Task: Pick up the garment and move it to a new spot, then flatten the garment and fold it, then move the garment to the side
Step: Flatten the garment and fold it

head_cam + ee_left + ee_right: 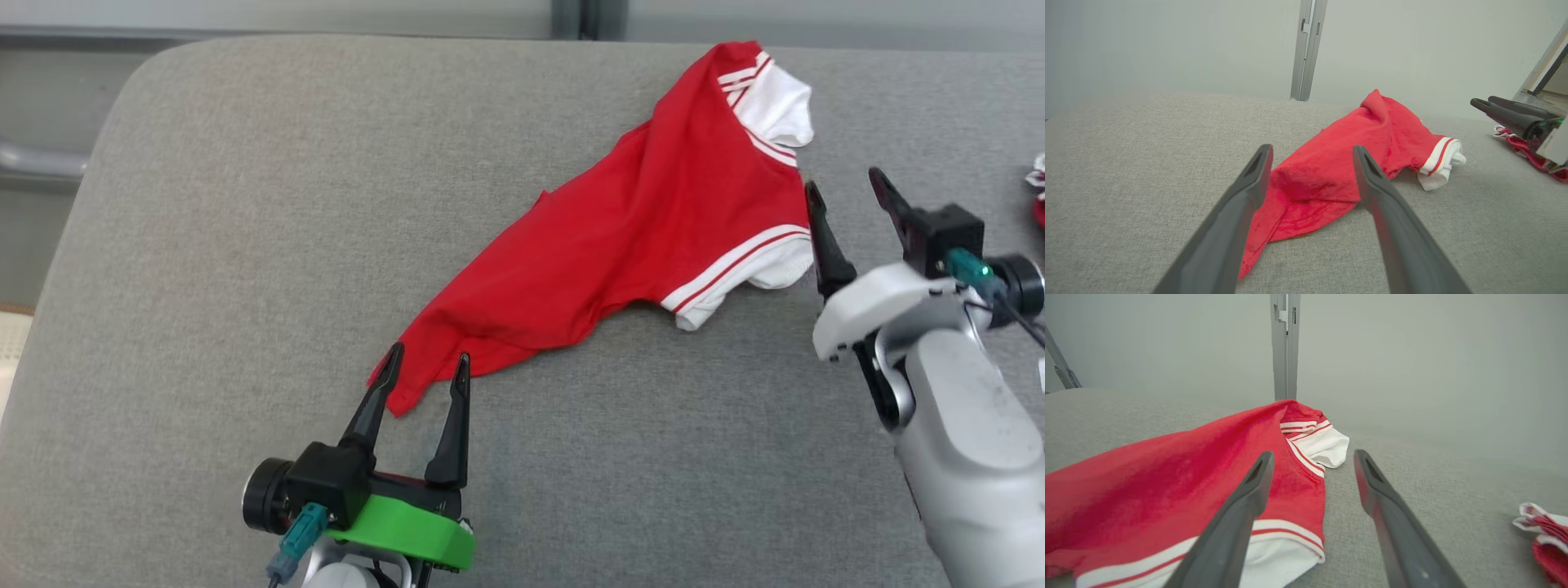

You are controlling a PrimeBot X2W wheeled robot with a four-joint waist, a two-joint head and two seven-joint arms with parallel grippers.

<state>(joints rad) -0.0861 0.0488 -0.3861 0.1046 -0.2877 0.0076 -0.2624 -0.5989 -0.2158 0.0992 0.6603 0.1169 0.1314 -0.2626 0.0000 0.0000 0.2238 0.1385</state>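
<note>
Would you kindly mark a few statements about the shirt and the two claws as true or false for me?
1. The red shirt lies wrinkled and unfolded on the grey surface. True.
2. The left claw is shut on the hem. False: it stands open around the hem corner.
3. The right claw is open beside a white sleeve. True.
4. The sleeves are blue. False: they are white with red stripes.
5. Another red and white garment lies at the far right. True.
</note>
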